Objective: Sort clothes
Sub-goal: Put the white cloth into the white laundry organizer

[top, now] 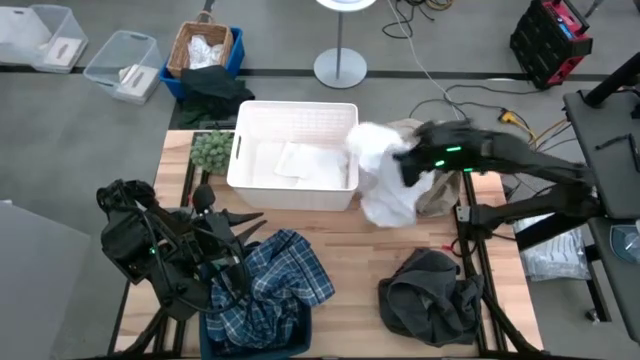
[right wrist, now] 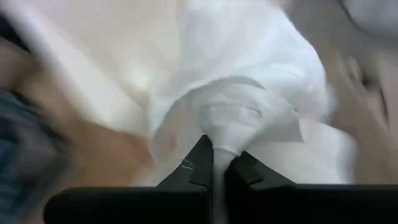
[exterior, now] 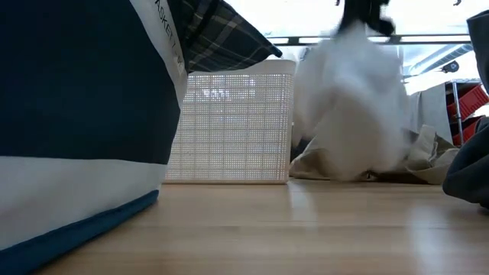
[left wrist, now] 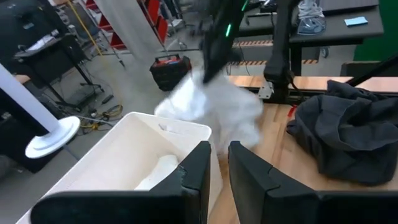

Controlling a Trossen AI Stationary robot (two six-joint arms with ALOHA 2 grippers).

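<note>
My right gripper (top: pixel 407 160) is shut on a large white cloth (top: pixel 385 180) beside the right end of the white perforated bin (top: pixel 293 155), which holds another white cloth (top: pixel 300 160). The white cloth hangs over a beige garment (top: pixel 440 190) on the table. It also shows in the low view (exterior: pixel 351 107) and the left wrist view (left wrist: pixel 211 106). A blue-white plaid shirt (top: pixel 270 280) lies in a dark blue bin (top: pixel 210 335) at the near left. A dark grey garment (top: pixel 430 295) lies at the near right. My left gripper (left wrist: pixel 219 168) waits above the plaid shirt, nearly closed and empty. My right gripper pinches a gathered bunch of the white cloth (right wrist: pixel 221 134) between its two fingers, from above. The cloth hangs slack below the fingers, its lower part reaching down to the beige garment and the table (exterior: pixel 344 172).
A small green fuzzy lump (top: pixel 211 150) sits left of the white bin. Beyond the table's far edge stand a wicker basket (top: pixel 200 45) in a blue crate, clear plastic boxes (top: pixel 120 65) and a lamp base (top: pixel 340 68). Bare wood lies in the table's middle (top: pixel 350 240).
</note>
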